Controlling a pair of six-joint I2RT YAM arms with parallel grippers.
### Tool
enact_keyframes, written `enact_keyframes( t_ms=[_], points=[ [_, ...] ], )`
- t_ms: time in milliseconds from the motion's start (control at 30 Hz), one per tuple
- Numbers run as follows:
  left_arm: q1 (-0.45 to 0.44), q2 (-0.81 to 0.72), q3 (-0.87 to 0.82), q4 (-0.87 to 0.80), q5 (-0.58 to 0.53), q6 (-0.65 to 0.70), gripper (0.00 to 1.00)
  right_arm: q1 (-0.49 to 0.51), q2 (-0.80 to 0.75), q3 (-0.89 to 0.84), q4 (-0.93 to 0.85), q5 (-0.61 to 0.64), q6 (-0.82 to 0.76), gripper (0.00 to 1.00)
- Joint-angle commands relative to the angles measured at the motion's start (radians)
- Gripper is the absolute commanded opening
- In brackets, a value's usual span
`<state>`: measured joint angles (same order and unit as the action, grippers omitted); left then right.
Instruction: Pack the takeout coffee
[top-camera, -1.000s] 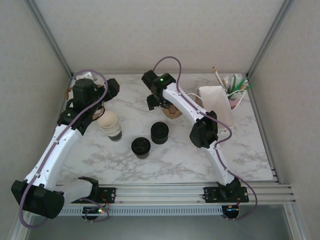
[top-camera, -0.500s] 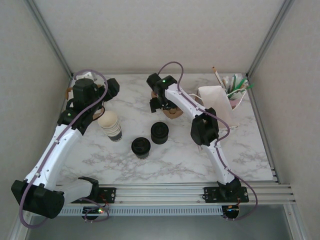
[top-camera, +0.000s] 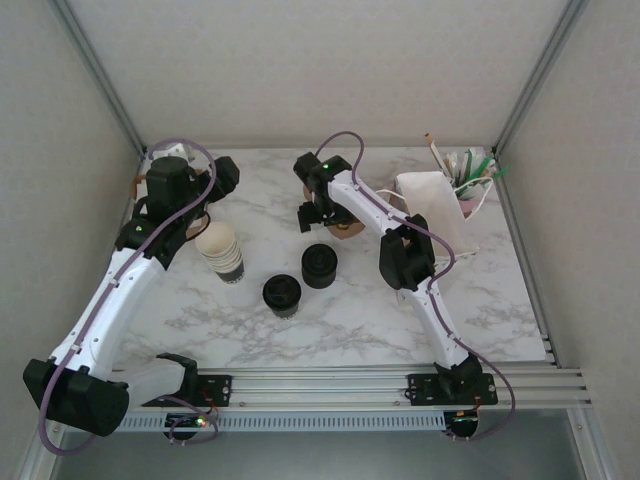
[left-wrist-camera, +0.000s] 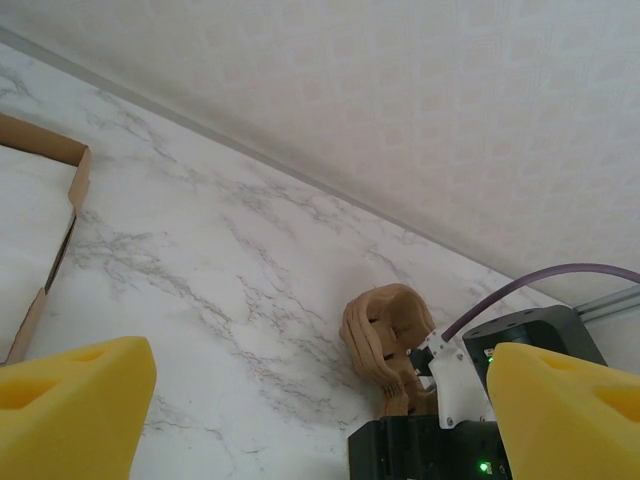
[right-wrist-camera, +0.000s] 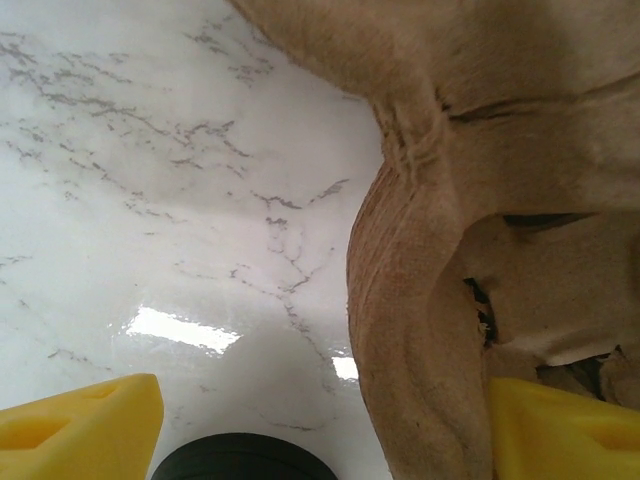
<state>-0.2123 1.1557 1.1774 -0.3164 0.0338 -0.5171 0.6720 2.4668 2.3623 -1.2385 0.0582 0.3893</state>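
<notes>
1. the right arm was found shifted a little toward the near side compared with a second earlier, so the right fingers were brought in over the brown pulp carrier. the left arm and everything on the bench were left unmoved.
2. the right fingers were held wide open with nothing gripped, and the carrier edge was seen between them. the left fingers were also spread open and empty, over the back left.
3. judged: a carrier pickup was being lined up, and the coffee was not yet packed.
4. the takeout coffee was taken to be the nearer black-topped round, upright mid-bench, just beside the lid stack and apart from both sets of fingers.
5. only its black lid was made out. the cup wall was mostly hidden, so the id was not certain.
</notes>
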Motion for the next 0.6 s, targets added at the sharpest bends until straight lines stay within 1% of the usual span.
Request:
enact_keyframes(
  t_ms=[0, 567],
  points=[
    [0.010, 0.006, -0.005, 0.023, 0.014, -0.008, 0.86, 0.007, -0.048, -0.025, -0.018, -0.046, 0.005, 0.83],
    [0.009, -0.002, -0.018, 0.026, 0.011, -0.023, 0.85, 0.070, -0.113, -0.055, -0.057, -0.089, -0.022, 0.83]
  ],
)
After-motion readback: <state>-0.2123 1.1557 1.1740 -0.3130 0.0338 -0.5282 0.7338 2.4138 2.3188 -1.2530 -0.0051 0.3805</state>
